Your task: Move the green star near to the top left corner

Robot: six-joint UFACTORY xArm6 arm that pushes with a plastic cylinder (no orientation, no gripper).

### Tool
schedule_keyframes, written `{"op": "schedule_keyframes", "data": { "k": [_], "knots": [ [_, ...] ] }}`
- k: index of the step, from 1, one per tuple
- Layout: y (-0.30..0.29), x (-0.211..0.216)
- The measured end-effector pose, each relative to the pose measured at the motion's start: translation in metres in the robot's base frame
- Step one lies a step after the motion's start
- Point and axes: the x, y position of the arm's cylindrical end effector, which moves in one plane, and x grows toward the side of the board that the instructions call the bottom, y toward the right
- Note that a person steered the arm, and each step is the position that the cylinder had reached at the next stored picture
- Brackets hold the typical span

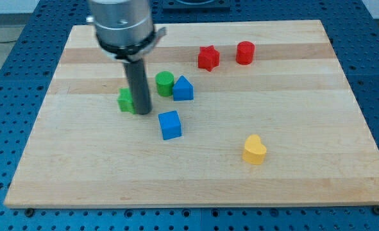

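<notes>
The green star (126,101) lies on the wooden board (304,115) left of centre, partly hidden behind my rod. My tip (142,113) touches the board right against the star's right side. The green cylinder (165,83) and the blue triangular block (183,88) stand side by side just right of the rod. The blue cube (170,124) is below and right of the tip.
A red star (208,58) and a red cylinder (245,52) sit near the view's top, right of centre. A yellow heart (254,149) lies at the lower right. The arm's body hides the board area above the green star.
</notes>
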Motion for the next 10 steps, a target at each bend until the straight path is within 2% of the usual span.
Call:
{"op": "schedule_keyframes", "data": {
  "k": [2,4,6,7,8,9,10],
  "knots": [
    [-0.062,-0.048],
    [-0.104,-0.033],
    [-0.097,-0.076],
    [-0.093,-0.081],
    [-0.053,-0.071],
    [-0.052,-0.084],
    [-0.089,-0.118]
  ]
}}
